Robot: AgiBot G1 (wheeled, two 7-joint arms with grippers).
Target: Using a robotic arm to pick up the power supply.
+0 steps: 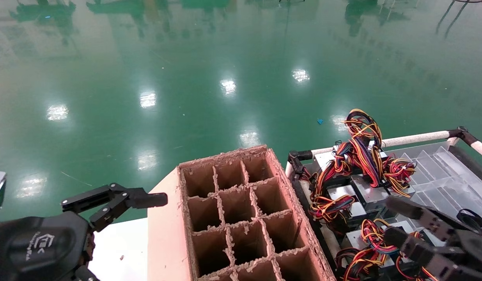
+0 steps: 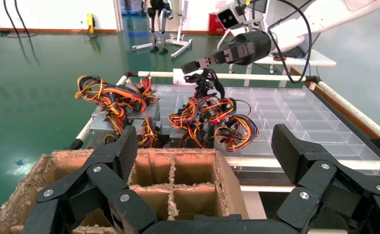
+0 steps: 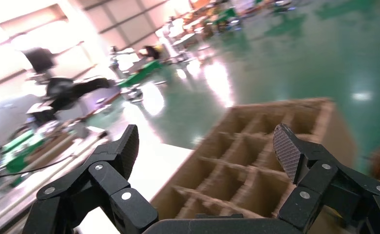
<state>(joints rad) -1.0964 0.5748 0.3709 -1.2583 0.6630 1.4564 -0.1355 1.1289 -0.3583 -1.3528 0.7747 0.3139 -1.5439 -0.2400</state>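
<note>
My right gripper (image 1: 389,218) (image 3: 207,144) hangs open over the near end of a tray (image 1: 443,171) that holds grey metal boxes (image 1: 340,193) tangled in red, yellow and orange wires (image 1: 362,152). From the left wrist view, that right gripper (image 2: 194,70) is just above the wire heap, with a dark cable loop (image 2: 212,87) right beneath it. I cannot pick out the power supply among the boxes. My left gripper (image 1: 128,218) (image 2: 205,146) is open and empty, low beside the cardboard cell box (image 1: 167,234).
The worn cardboard box (image 2: 229,180) has several empty cells and stands on a white table (image 1: 120,242). A white pipe rail (image 1: 412,138) frames the clear divided tray (image 2: 295,112). Green floor lies beyond.
</note>
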